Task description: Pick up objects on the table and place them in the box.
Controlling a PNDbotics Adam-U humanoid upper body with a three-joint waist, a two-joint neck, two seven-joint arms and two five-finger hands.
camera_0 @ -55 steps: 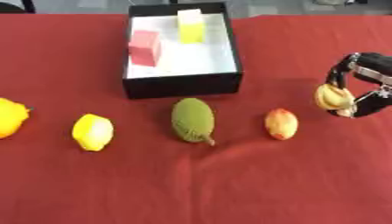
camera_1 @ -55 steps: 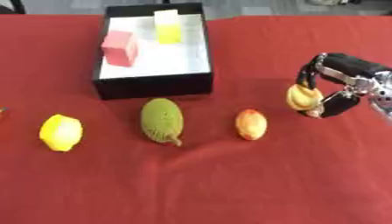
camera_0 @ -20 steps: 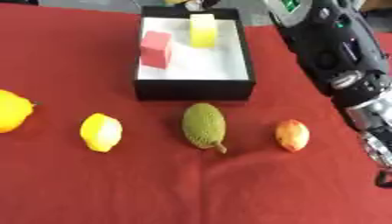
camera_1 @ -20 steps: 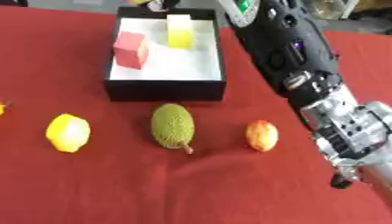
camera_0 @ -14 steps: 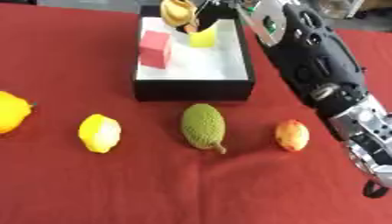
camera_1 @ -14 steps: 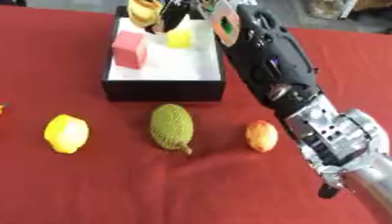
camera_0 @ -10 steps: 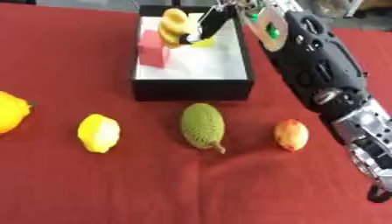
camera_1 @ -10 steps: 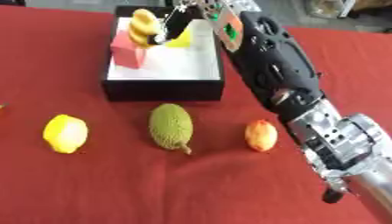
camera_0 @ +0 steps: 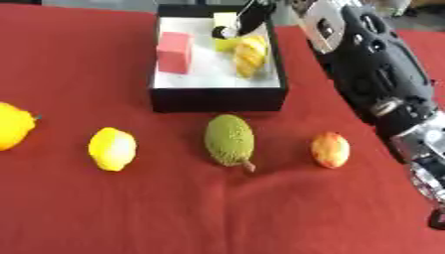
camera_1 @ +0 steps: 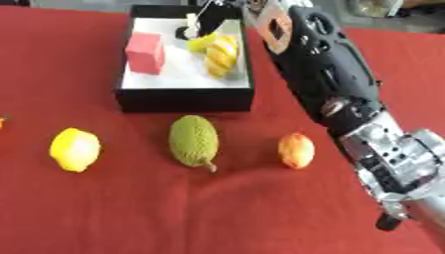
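A black box (camera_0: 217,99) with a white floor stands at the back of the red table. Inside it are a pink cube (camera_0: 175,52), a yellow block (camera_0: 226,21) and a yellow ridged fruit (camera_0: 249,54) lying by the right wall. My right arm (camera_1: 322,64) reaches in from the right over the box's far corner. Its right hand (camera_1: 201,22) hangs just above the yellow fruit, fingers spread and not touching it. In a row in front of the box lie a lemon (camera_0: 113,148), a green bumpy fruit (camera_0: 229,139) and a peach-coloured fruit (camera_0: 331,149). My left hand does not show.
An orange-yellow fruit (camera_0: 12,125) lies at the far left edge of the left eye view. The red cloth (camera_0: 217,213) covers the whole table. My right forearm (camera_1: 396,163) crosses the right side, close to the peach-coloured fruit.
My right hand carried the yellow ridged fruit from the table's right side over to the box. It has let go, and the fruit now lies inside by the right wall.
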